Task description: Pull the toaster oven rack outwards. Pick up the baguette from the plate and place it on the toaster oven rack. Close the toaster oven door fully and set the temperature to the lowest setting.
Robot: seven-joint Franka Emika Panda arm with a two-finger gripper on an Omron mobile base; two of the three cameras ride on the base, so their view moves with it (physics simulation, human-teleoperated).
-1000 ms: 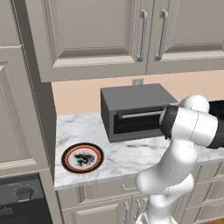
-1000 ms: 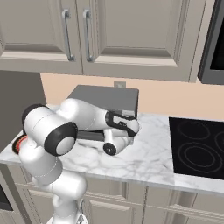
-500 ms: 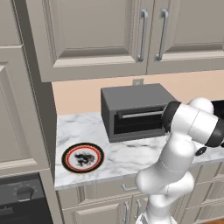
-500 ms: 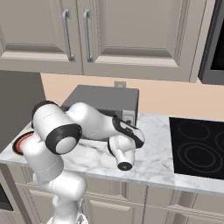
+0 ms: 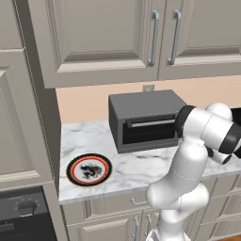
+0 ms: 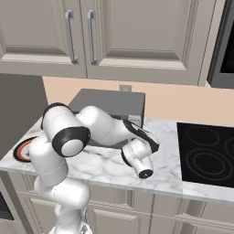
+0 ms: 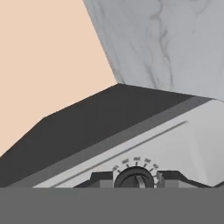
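Note:
The toaster oven [image 5: 144, 104] stands at the back of the marble counter, and the toaster oven door [image 5: 149, 132] is shut. In the hand view a round dark knob [image 7: 134, 176] on the oven's light side panel [image 7: 175, 146] sits between my two fingertips [image 7: 101, 178]. My gripper [image 7: 134, 179] is open around that knob. The plate [image 5: 89, 169], with its orange-red rim, lies bare on the counter left of the oven; my arm partly covers the plate [image 6: 20, 150] in the right base view. The baguette and the toaster oven rack are hidden.
A black hob [image 6: 205, 155] is set into the counter right of the oven. Wall cabinets [image 5: 141, 37] hang above. A tall cabinet [image 5: 23, 117] and a black built-in oven [image 5: 23, 219] stand to the left. My arm's elbow [image 5: 207, 129] reaches past the oven's right end.
The wrist has swung right and lower in the right base view, bringing the hand round at the oven's right side. The jaws have narrowed slightly.

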